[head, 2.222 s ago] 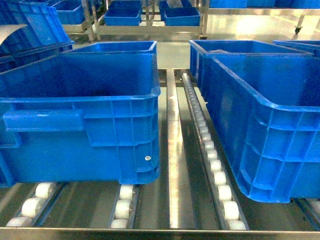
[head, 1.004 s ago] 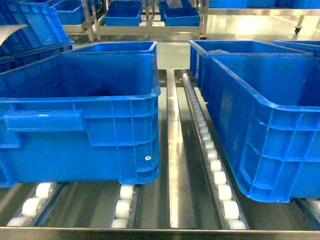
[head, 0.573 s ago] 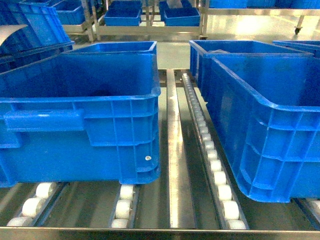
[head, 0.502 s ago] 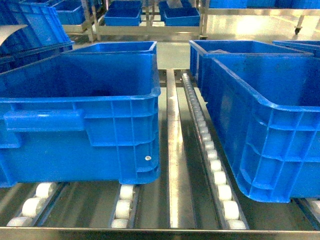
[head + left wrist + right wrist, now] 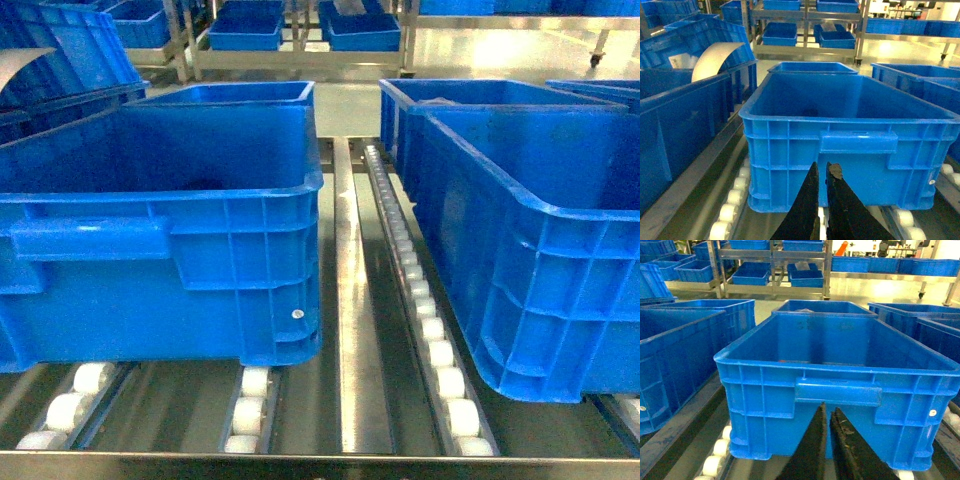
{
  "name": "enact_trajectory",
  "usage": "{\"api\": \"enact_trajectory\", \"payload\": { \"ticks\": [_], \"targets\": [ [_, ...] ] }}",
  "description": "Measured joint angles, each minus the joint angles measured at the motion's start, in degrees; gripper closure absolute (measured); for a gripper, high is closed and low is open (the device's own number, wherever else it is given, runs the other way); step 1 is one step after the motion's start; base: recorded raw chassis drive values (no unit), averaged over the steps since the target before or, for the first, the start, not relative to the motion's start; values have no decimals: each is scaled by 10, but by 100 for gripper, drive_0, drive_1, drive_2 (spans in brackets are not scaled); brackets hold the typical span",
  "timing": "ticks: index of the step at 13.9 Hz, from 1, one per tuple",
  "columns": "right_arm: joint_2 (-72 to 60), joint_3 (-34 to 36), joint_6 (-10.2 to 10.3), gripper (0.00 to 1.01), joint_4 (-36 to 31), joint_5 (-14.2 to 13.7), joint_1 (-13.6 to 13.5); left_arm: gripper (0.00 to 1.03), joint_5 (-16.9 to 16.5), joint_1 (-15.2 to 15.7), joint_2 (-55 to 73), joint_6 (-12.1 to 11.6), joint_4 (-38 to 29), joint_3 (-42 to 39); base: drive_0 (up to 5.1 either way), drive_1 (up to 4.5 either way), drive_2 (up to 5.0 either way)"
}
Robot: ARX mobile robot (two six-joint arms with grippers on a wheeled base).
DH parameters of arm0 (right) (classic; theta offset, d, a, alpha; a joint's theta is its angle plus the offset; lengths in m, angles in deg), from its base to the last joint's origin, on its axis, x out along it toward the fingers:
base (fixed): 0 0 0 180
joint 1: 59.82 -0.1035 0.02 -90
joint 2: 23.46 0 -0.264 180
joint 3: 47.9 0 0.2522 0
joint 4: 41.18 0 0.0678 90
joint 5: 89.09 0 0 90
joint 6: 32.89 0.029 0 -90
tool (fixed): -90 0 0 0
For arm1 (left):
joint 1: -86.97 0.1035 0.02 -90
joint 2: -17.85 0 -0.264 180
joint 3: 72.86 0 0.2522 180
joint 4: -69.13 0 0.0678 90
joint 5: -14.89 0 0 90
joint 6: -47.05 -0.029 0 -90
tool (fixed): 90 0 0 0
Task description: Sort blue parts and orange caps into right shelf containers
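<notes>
Two containers stand on the shelf (image 5: 350, 300) in the head view: a left crate (image 5: 160, 195) and a right crate (image 5: 520, 205), with a roller track (image 5: 430, 330) between them. Neither gripper shows in that view. In the left wrist view my left gripper (image 5: 823, 167) is shut and empty, just short of the near wall of a crate (image 5: 850, 114). In the right wrist view my right gripper (image 5: 830, 409) is likewise shut and empty below the handle of a crate (image 5: 840, 371). Blue parts and orange caps are out of view.
More blue crates stand behind the two near ones (image 5: 230, 92) (image 5: 470, 90). A tilted crate (image 5: 60, 50) sits at the far left. A curved white sheet (image 5: 715, 57) sticks out of a crate on the left. A far rack (image 5: 290, 60) holds further crates.
The head view has shifted very slightly. The crates stand as before and no gripper has come into that view.
</notes>
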Motion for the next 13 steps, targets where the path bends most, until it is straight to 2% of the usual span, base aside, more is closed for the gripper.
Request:
{"api": "enact_trajectory", "payload": {
  "ticks": [1,7,8,13],
  "targets": [
    [0,0,0,87,-1,0,0,91,0,0,0,0,2,0,0,0,0],
    [0,0,0,4,-1,0,0,10,0,0,0,0,2,0,0,0,0],
    [0,0,0,3,-1,0,0,3,0,0,0,-1,2,0,0,0,0],
    [0,0,0,3,-1,0,0,5,0,0,0,-2,2,0,0,0,0]
  ]
}}
